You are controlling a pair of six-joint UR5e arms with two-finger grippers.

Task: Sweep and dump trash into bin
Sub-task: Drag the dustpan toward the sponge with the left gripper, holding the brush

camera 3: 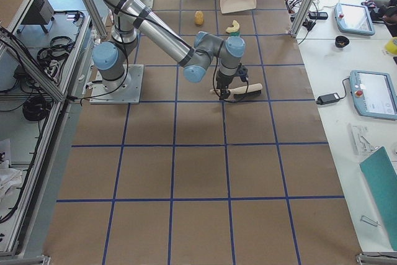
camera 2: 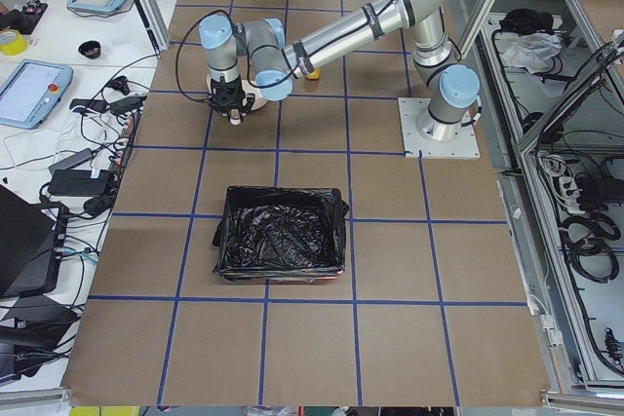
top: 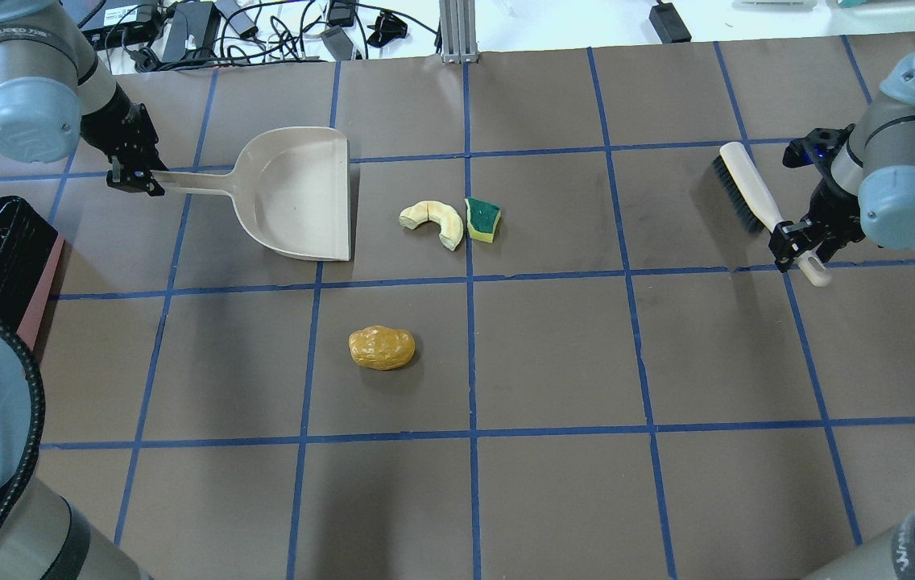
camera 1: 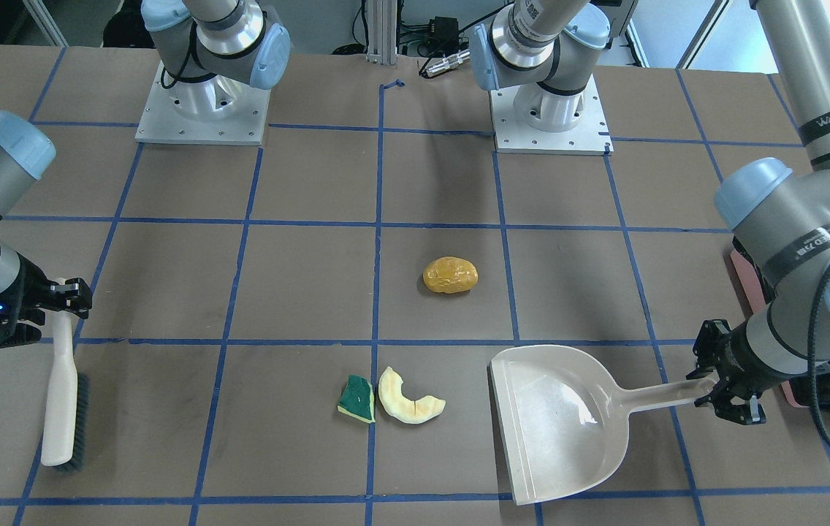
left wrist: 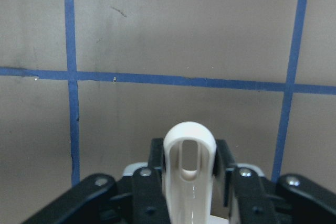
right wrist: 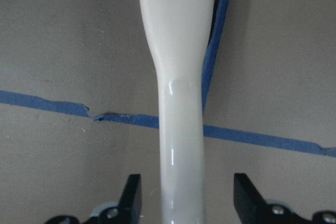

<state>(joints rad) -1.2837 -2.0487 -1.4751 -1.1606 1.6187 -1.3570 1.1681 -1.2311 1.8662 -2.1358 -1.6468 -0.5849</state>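
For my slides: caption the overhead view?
Left gripper holds the dustpan, right gripper straddles the brush handle; potato-like piece, crescent slice, sponge wedge lie unswept.

Trash: 3 scraps, all lay loose on the table, none in the bin.
Potato: orange-yellow, lumpy, alone, well apart from the other 2.
Slice: pale cream crescent, flat, just beside the sponge.
Sponge: green-and-yellow wedge.
Bin: pink, rectangular, lined with a crinkly black bag, upright, far from the scraps.

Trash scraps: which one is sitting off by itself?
The orange-yellow potato-like piece, alone in its own grid square, nearer the robot. The cream crescent slice and the green-and-yellow sponge wedge lie side by side.
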